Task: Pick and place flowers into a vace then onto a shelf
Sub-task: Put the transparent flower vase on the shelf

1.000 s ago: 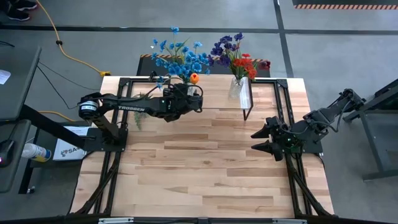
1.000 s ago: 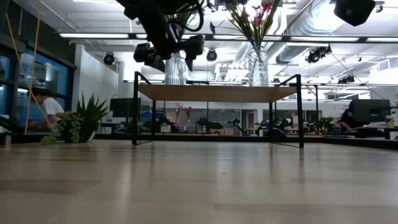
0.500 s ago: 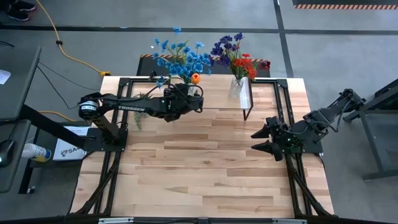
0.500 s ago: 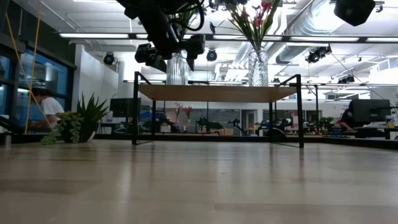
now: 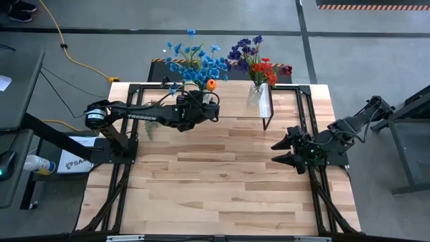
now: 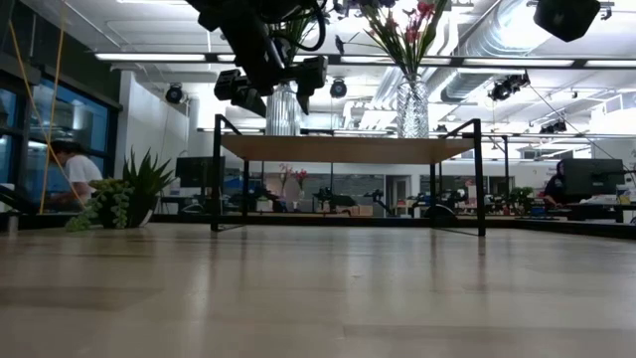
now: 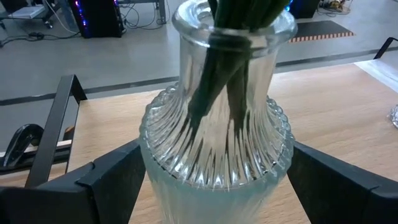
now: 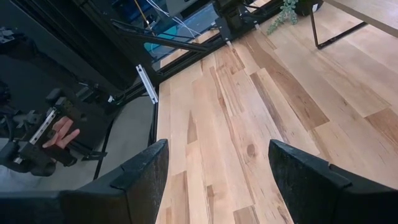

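glass is the worry here: the clear ribbed glass vase (image 7: 214,155) with the blue flowers and one orange bloom (image 5: 196,64) stands on the low light-wood shelf on thin black legs (image 6: 348,149), toward its left end. it looks rigid, smooth and breakable, and probably top-heavy with the long green stems (image 7: 227,74) rising from its narrow neck. the left gripper (image 5: 209,107) sits around the vase's wide body, fingers (image 7: 106,180) spread apart on either side with gaps showing, so released rather than clenched. my judgement is that the ribbed belly below the neck is the safest place to hold; the stems are soft and would bend or slip. the second clear glass vase (image 6: 412,107), with red and purple flowers (image 5: 259,64), stands toward the shelf's right end. the right gripper (image 5: 285,150) waits over the light plank tabletop (image 5: 222,188) near its right edge, fingers spread, holding nothing. white lettering reading "trossen" runs along the left arm (image 5: 142,117).
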Robot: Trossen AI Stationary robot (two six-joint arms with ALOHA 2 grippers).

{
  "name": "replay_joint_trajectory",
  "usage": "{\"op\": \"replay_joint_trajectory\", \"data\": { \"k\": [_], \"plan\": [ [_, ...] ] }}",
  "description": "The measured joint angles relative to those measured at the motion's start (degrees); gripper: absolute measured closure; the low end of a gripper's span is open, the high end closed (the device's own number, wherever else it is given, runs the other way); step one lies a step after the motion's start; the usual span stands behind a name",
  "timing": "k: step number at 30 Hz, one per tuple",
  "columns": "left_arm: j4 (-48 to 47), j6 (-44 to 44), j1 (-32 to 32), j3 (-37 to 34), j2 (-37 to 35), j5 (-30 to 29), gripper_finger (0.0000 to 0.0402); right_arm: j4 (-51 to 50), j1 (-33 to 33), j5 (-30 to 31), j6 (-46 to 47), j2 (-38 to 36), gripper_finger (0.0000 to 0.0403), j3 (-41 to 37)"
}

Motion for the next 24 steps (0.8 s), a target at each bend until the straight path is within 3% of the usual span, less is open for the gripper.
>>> {"op": "replay_joint_trajectory", "data": {
  "k": [24],
  "plan": [
    [-1.7, 0.4, -4.4, 0.0, -1.8, -4.4, 0.0002, 0.5, 0.0, 0.1, -0.1, 0.0, 0.0137, 0.0]
  ]
}}
